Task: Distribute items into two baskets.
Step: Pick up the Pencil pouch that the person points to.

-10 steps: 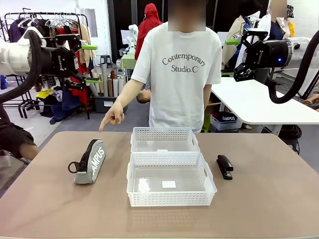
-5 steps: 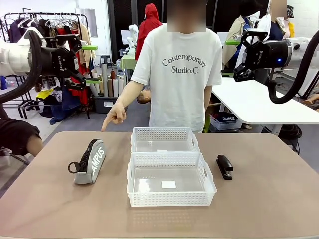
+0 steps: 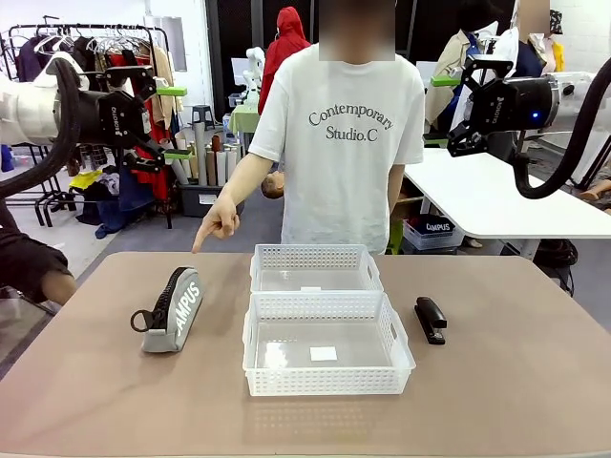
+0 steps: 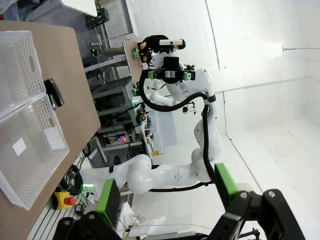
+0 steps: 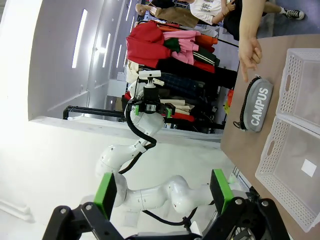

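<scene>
A grey zip pouch (image 3: 173, 310) lettered "CAMPUS" lies left of the two white lattice baskets, and it also shows in the right wrist view (image 5: 257, 105). The near basket (image 3: 325, 380) and the far basket (image 3: 315, 256) stand end to end mid-table, both with nothing in them. A black stapler (image 3: 430, 320) rests right of the near basket. A person's hand (image 3: 219, 223) points down at the pouch. My left gripper (image 3: 174, 122) hangs open high at the left. High at the right, my right gripper (image 3: 441, 111) is open too.
The person in a white T-shirt stands at the far edge behind the baskets. Someone's leg in dark shorts is off the table's left edge. A white table (image 3: 496, 196) and clothes racks (image 3: 105, 57) lie beyond. Bare tabletop runs along the front and both sides.
The person has leaned slightly to the left and the pointing hand has barely shifted. Both arms, the pouch, the stapler and the baskets are where they were.
</scene>
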### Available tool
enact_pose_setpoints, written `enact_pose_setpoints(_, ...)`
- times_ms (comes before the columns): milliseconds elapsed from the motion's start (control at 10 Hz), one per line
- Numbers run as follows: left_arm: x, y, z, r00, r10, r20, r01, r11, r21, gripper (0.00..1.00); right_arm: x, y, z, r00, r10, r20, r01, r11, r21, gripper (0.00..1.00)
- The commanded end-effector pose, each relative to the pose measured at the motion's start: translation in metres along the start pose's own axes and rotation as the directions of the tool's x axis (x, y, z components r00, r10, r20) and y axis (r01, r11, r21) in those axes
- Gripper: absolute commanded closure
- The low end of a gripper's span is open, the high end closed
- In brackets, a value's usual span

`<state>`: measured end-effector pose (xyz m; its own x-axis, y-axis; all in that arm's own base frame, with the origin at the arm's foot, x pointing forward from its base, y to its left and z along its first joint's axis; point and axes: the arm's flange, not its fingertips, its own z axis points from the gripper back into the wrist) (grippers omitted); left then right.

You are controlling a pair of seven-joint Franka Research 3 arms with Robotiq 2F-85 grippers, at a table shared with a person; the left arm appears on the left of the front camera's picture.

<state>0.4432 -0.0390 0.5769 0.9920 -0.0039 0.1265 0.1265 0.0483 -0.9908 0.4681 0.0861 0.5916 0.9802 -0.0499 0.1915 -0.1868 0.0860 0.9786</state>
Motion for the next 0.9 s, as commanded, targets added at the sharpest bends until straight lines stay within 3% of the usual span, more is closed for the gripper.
enact_pose_setpoints(0, 0.000, 0.000, 0.000, 1.000, 0.000, 0.000, 0.000, 1.000, 0.000, 0.00, -0.001, 0.002, 0.001, 1.000, 0.003, -0.001, -0.003, 1.000, 0.002, 0.00)
enact_pose_setpoints(200, 0.006, -0.021, 0.007, 0.998, -0.066, -0.022, 0.070, 0.965, 0.252, 0.00, -0.001, 0.002, 0.001, 1.000, 0.003, -0.001, -0.003, 1.000, 0.002, 0.00)
enact_pose_setpoints(400, 0.006, -0.034, 0.003, 0.985, -0.150, -0.083, 0.171, 0.877, 0.449, 0.00, -0.001, 0.002, 0.001, 1.000, 0.003, -0.001, -0.003, 1.000, 0.002, 0.00)
enact_pose_setpoints(600, 0.011, -0.030, -0.008, 0.966, -0.189, -0.179, 0.260, 0.667, 0.698, 0.00, -0.001, 0.002, 0.001, 1.000, 0.003, -0.001, -0.003, 1.000, 0.002, 0.00)
enact_pose_setpoints(800, 0.018, -0.008, -0.028, 0.957, -0.102, -0.270, 0.283, 0.513, 0.810, 0.00, -0.001, 0.002, 0.001, 1.000, 0.003, -0.001, -0.003, 1.000, 0.002, 0.00)
